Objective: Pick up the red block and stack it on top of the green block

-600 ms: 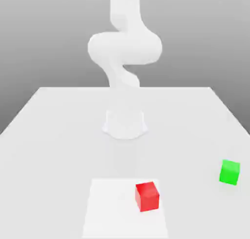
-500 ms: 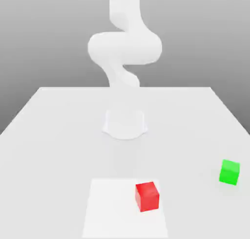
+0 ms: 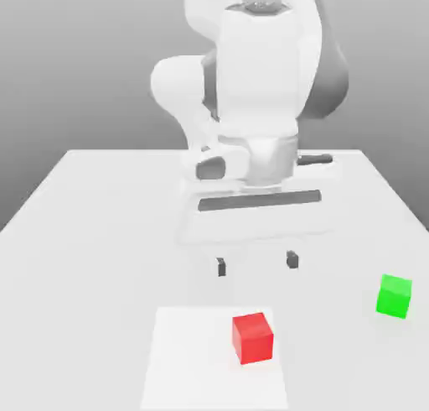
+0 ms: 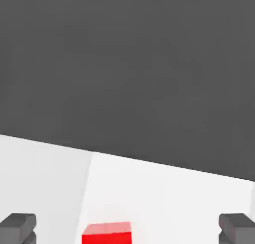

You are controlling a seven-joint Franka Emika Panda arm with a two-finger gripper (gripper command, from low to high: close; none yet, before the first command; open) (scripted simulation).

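Note:
The red block (image 3: 252,337) sits on a lighter square patch (image 3: 184,359) near the table's front edge; the hand view catches its top face (image 4: 107,233). The green block (image 3: 394,296) rests on the table at the exterior view's right, well apart from the red one. My gripper (image 3: 256,264) hangs above the table behind the red block, open, with nothing between its two dark fingertips (image 3: 221,267). In the hand view the fingertips (image 4: 17,227) stand far apart on either side of the red block.
The white arm (image 3: 251,91) and its hand rise over the middle of the white table (image 3: 92,225). The table's edges slant away at the exterior view's left and right. A grey backdrop lies behind.
The arm's hand and gripper have come into the exterior view, now hanging above the table behind the red block. Neither block has moved.

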